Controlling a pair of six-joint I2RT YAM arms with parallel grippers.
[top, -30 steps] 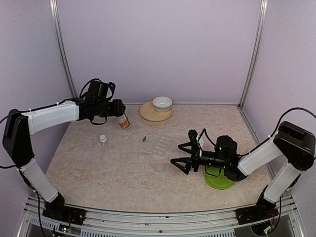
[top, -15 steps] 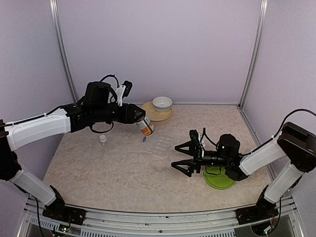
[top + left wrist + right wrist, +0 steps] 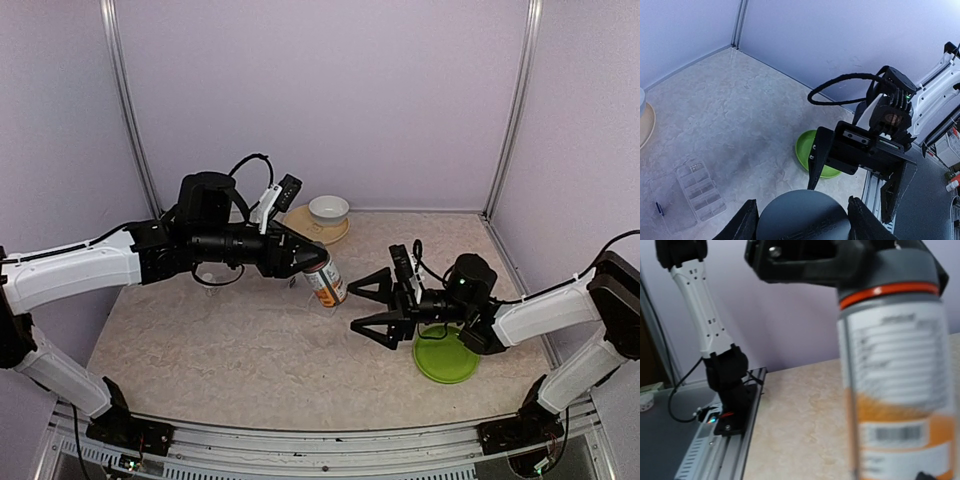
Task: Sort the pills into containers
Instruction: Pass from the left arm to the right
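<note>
Mid-air, left gripper outstretched with bottle.

The left hand grips a tilted orange-and-white pill bottle above the middle of the marbled surface, while the right hand, jaws spread wide, hovers just beside it, near a green plate, with a white bowl at the back.
</note>
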